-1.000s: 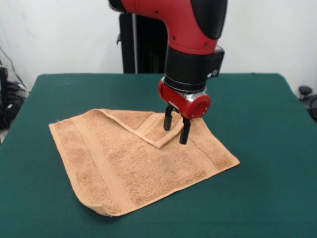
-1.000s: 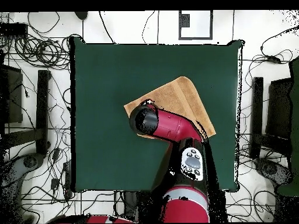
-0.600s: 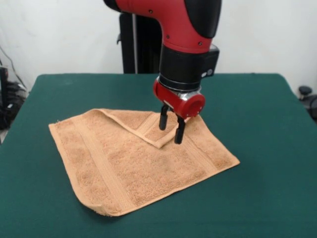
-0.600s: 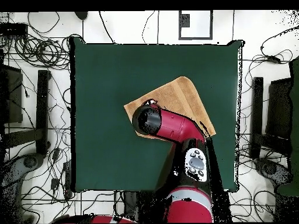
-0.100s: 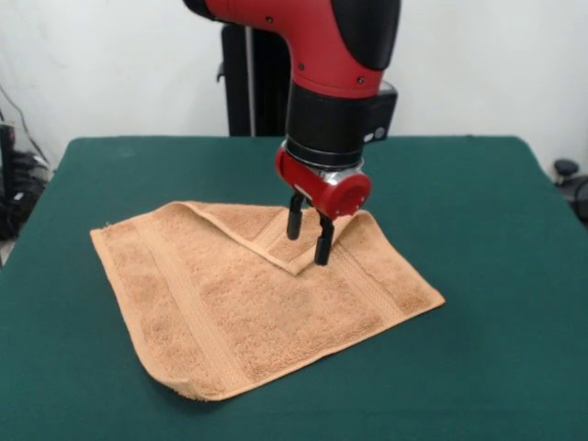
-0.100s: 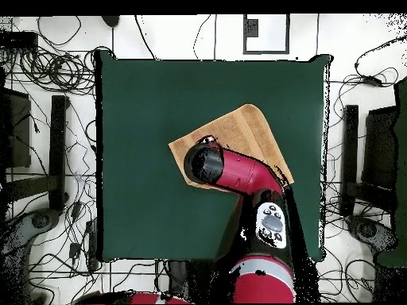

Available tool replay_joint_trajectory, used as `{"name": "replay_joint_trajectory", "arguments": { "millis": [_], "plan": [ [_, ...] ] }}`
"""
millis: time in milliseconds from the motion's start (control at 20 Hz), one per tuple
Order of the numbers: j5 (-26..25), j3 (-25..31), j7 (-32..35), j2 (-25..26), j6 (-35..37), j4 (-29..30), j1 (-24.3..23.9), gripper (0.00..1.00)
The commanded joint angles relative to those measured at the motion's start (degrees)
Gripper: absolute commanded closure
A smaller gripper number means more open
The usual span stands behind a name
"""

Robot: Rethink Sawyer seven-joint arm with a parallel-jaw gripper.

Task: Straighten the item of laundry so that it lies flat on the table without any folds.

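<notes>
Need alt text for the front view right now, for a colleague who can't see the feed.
A red and black robot arm holds its open gripper over the tip of a folded-over corner of a tan-orange towel. The towel lies on a dark green table, otherwise mostly flat.

towel (image 5: pixel 248 303) on desk (image 5: pixel 478 367), toward its middle | one corner folded over onto towel's far part | gripper (image 5: pixel 308 241) above fold's tip, fingers (image 5: pixel 322 246) straddling it | arm overhead
</notes>
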Motion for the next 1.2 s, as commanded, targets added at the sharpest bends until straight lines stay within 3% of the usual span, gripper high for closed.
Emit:
{"name": "replay_joint_trajectory", "arguments": {
  "millis": [50,450,1200],
  "plan": [
    [-2.4,7.5,-1.2,4.5,5.9,2.7,-0.8,0.0],
    [-2.7,9.7,0.5,5.5,-0.7,5.4,-2.1,0.0],
    [-1.5,11.2,3.1,6.1,-2.6,7.0,-2.2,0.0]
  ]
}}
